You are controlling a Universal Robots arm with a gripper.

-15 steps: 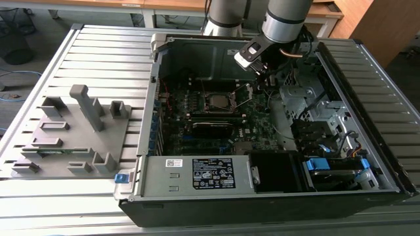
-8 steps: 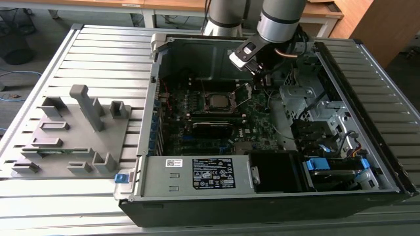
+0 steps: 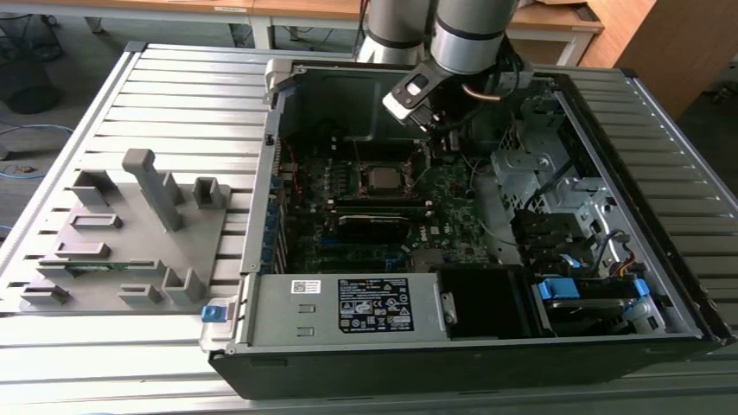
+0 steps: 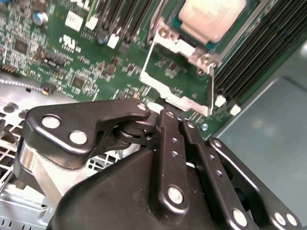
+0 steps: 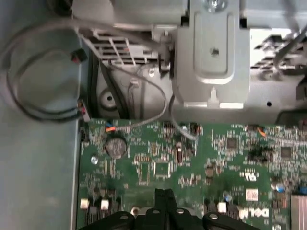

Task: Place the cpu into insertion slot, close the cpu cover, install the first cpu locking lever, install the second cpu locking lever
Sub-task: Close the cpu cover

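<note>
**Silvery cover open, cpu seated in its slot**

Grey-brown and dull, the cpu [image 3: 384, 177] lay flat in the insertion slot [image 3: 361, 180], near the middle of the green board [image 3: 461, 194] inside the open computer case [image 3: 323, 367]. The case stood on a slatted metal desk [image 3: 173, 95]. A grey fixture tray [image 3: 127, 233] sat beside it, toward the exterior view's left.

In the second wrist view the cpu cover [image 4: 172, 96] was swung off the chip. It was a thin silvery frame just beside the socket, with green board showing through its cut-out centre.

The arm [image 3: 467, 35] reached down into the case from the far side. Its gripper [image 4: 176, 117] hung close over the board just beside the free edge of the cover. The black fingers [image 4: 168, 143] were pressed together, and I could see nothing held between them. Whether they touched the frame, I could not tell. Long black memory slots [image 4: 259, 52] ran alongside the socket.
</note>
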